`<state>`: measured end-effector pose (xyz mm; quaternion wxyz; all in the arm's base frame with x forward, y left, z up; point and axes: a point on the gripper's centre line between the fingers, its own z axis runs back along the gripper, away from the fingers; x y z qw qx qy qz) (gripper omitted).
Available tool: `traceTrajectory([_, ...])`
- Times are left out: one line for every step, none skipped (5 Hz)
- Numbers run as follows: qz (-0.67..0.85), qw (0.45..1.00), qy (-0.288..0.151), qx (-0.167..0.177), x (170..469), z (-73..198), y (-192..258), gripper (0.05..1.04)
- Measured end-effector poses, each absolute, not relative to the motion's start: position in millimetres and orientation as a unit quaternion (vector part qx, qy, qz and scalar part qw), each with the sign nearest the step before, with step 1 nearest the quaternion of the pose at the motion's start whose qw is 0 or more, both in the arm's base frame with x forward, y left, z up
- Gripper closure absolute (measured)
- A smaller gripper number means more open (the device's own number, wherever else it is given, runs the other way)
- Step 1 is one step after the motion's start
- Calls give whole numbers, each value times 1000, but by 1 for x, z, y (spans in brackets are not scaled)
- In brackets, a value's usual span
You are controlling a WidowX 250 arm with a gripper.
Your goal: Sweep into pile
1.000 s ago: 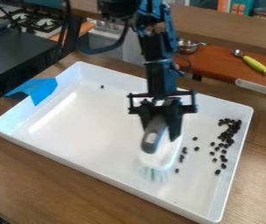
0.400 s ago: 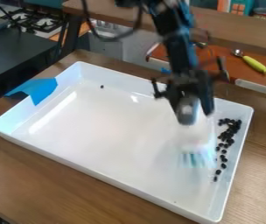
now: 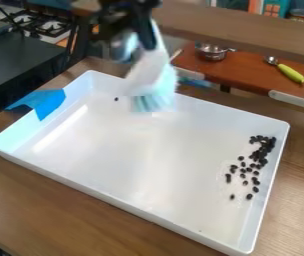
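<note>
Gripper [image 3: 126, 31] is up top, left of centre, over the tray's far side. Blurred, but it's closed on the brush [image 3: 148, 72], jaws apart only by the grey handle [image 3: 122, 46] between them. Brush hangs at a slant, white head below the handle, pale blue-green bristles [image 3: 153, 102] lowest, pointing down. Can't tell if the bristles touch the tray floor.

One stray bean [image 3: 116, 99] just left of the bristles in view, near the far wall, well apart from the rest. Main lot of dark beans [image 3: 260, 154] is at the tray's right end: densest by the right wall toward the far corner, thinning toward the near side. Looser ones sit on the left of that group, small gaps between them. Pile's loose, not one tight heap.

White tray [image 3: 138, 212] sits on the wooden desk [image 3: 41, 200], at an angle to the view. Blue tape [image 3: 45, 103] over its left wall, partly inside.

Behind the desk: metal pot [image 3: 212, 52] and a utensil with yellow-green handle [image 3: 291, 73] on a red-brown surface [image 3: 248, 72]. Stove [image 3: 42, 24] upper left, behind a black surface [image 3: 18, 67].
</note>
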<state>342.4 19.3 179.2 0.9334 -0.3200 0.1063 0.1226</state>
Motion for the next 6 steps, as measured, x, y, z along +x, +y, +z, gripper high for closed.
traceTrajectory([120,947,82,-285,338,183,58,595])
traceTrajectory([136,958,65,-246,334,166,110,595])
traceTrajectory([137,969,49,-200,336,136,154,595])
traceTrajectory([159,972,51,-167,347,108,178,595])
traceTrajectory([169,971,53,-161,355,102,180,596])
traceTrajectory([165,972,57,-156,360,102,170,595])
